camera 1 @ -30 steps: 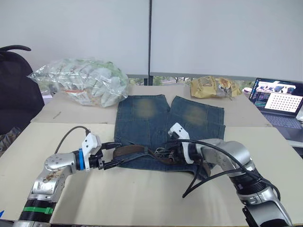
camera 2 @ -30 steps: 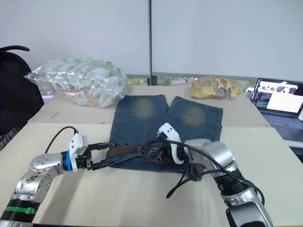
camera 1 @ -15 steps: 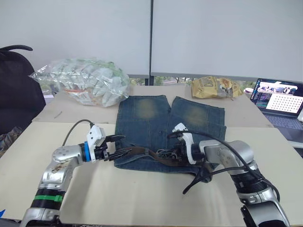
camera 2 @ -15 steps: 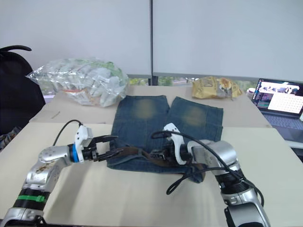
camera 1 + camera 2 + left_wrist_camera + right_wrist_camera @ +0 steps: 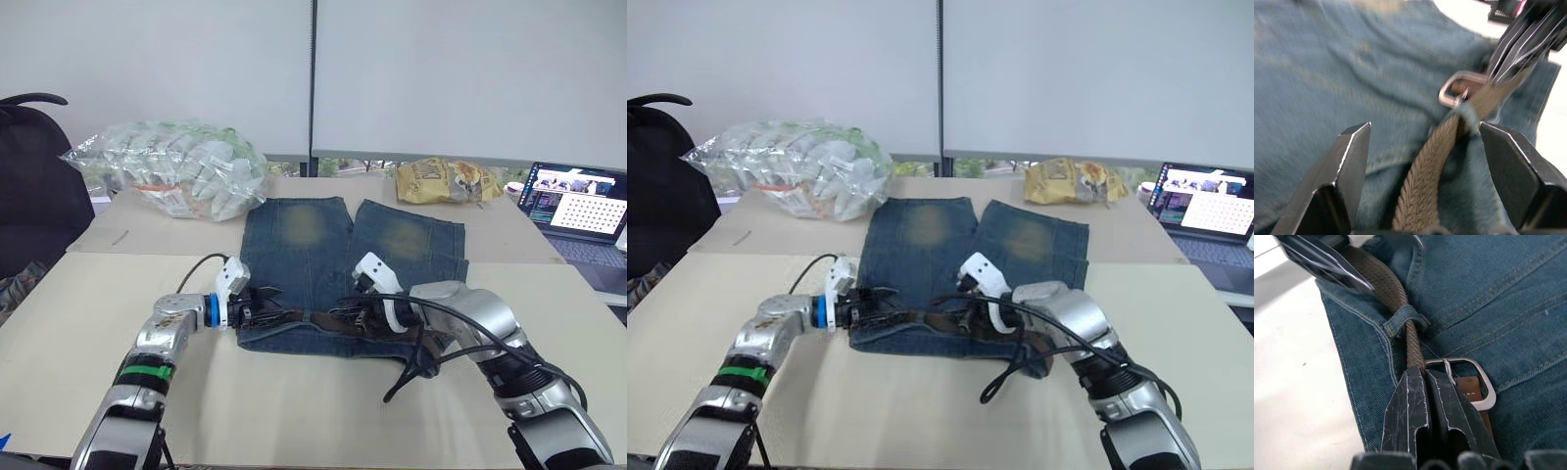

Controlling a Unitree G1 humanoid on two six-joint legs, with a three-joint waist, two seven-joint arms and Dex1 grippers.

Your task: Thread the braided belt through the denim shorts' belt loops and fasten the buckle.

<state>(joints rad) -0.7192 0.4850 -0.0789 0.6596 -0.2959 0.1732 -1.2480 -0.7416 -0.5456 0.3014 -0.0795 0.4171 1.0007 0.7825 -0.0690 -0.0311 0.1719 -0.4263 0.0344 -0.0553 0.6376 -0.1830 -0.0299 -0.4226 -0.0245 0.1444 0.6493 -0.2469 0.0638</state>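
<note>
The denim shorts (image 5: 338, 264) lie flat on the desk (image 5: 294, 411), waistband at the near edge, legs pointing away. The braided belt (image 5: 1388, 289) runs along the waistband and passes under at least one of the belt loops (image 5: 1403, 318); how many other loops are threaded cannot be told. The buckle (image 5: 1469, 382) rests on the denim near the middle of the waistband, unfastened, with no strap through its frame.

The right gripper (image 5: 1422, 382) has its fingers pressed together, pinching the braided belt just beside the buckle. The left gripper (image 5: 1425, 147), at the left end of the waistband, has its fingers spread either side of the strap, not gripping.

Assessment: threading is partly done; remaining loops, if any, and fastening are outstanding.
</note>
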